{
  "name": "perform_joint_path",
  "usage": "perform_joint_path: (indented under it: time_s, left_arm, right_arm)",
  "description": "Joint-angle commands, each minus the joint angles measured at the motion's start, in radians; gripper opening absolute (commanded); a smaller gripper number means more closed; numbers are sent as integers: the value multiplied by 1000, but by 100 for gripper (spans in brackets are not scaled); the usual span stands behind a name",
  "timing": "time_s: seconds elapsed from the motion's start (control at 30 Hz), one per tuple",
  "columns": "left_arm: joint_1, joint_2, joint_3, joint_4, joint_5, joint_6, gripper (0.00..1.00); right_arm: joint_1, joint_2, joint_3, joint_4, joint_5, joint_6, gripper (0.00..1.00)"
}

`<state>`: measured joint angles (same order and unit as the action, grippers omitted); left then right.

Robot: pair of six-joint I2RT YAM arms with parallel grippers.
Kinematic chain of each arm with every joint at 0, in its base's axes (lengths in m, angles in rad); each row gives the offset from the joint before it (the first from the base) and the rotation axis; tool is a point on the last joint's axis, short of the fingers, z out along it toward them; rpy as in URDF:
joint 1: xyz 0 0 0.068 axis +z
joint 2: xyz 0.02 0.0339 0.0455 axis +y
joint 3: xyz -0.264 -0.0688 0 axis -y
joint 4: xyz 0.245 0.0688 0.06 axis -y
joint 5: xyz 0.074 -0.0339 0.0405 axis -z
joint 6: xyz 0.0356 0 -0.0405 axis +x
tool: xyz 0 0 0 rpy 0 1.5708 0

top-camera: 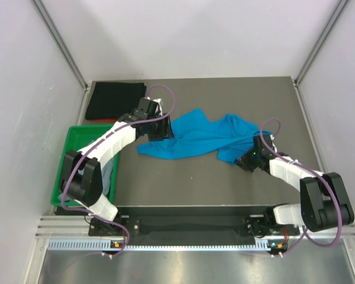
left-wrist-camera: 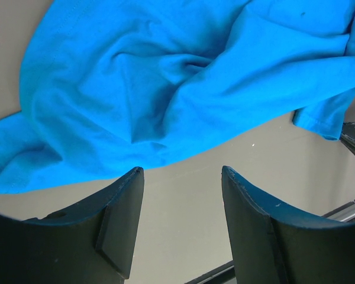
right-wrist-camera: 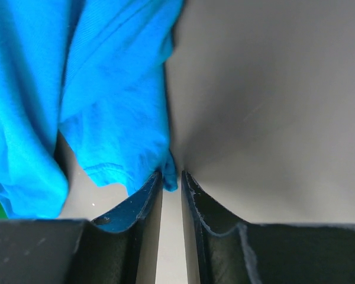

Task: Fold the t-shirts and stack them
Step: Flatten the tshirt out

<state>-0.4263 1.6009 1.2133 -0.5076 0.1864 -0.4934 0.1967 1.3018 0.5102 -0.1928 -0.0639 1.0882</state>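
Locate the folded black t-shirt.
Top view: the folded black t-shirt lies at the far-left corner of the grey table, just beyond the green plastic bin.

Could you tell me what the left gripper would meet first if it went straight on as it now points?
Most likely the blue t-shirt: the open left gripper points at its crumpled near edge, with a strip of table between, though its height above the cloth is unclear.
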Motion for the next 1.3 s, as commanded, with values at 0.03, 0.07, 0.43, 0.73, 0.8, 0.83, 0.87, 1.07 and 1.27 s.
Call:
perform_joint_path:
  time_s: [0.03,0.07,0.43,0.73,0.8,0.83,0.87,1.07,1.27]
  left_arm:
    - [9,-42,-1,-5,4,18,60]
    - [11,-44,-1,-3,5,18,60]
    - [14,-79,0,-31,-45,35,60]
    - [15,-139,83,-199,-215,142,63]
    - [18,-148,88,-221,-222,151,63]
    - [18,-157,89,-230,-222,150,63]
    - [20,-163,89,-247,-220,148,64]
    - [20,-202,55,-273,-231,150,64]
    - [20,-228,-68,-257,-46,96,65]
  right_arm:
    - [33,33,19,29,29,24,21]
    - [38,36,19,32,29,33,21]
    - [60,1,76,-104,136,0,0]
    - [3,-278,410,-516,387,-184,0]
    - [-29,-314,461,-578,407,-217,0]
    - [-42,-331,517,-594,412,-255,0]
    - [-55,-354,546,-608,421,-273,0]
    - [-146,-378,761,-700,372,-373,0]
    - [-148,-446,683,-663,280,-369,0]
